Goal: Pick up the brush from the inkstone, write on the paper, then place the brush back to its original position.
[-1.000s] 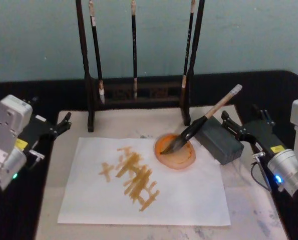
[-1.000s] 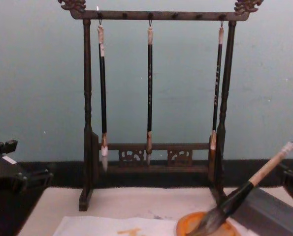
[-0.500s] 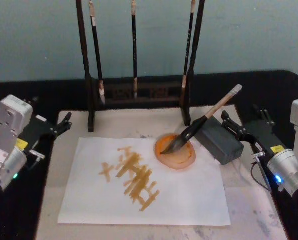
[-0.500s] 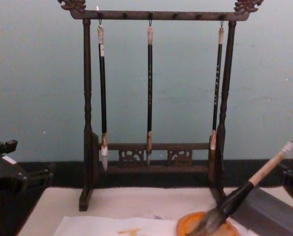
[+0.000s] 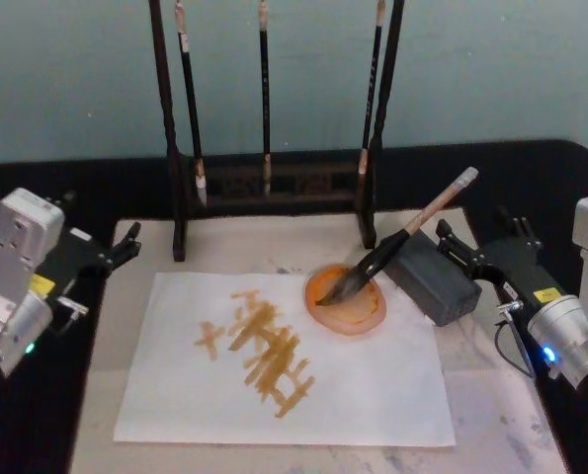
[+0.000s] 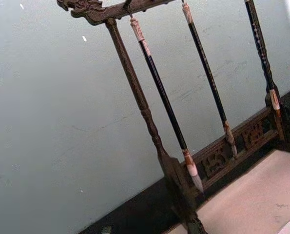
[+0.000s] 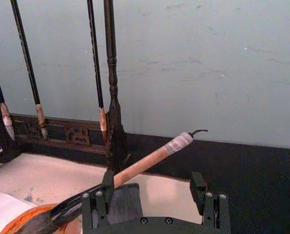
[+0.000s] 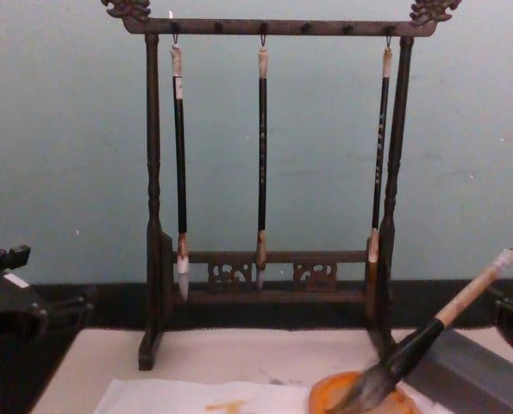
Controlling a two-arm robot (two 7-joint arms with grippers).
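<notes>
Brush (image 5: 404,236) lies propped on the grey inkstone block (image 5: 433,276), handle angled up and away past the block, bristles down in the orange dish (image 5: 346,299) just beside the block. The dish sits on the far right corner of the paper (image 5: 284,365), which carries orange-yellow strokes toward the left of the dish. Paper lies on the cream felt mat (image 5: 491,415).

Right gripper (image 5: 458,254) sits just right of the inkstone block, fingers spread apart and holding nothing, close to the block's end. Left gripper (image 5: 126,242) hovers well left of the block, off the mat's left edge; its fingers are apart.

Wooden brush stand (image 8: 269,185) rises behind the block, with three thin brushes (image 8: 262,164) hanging.
</notes>
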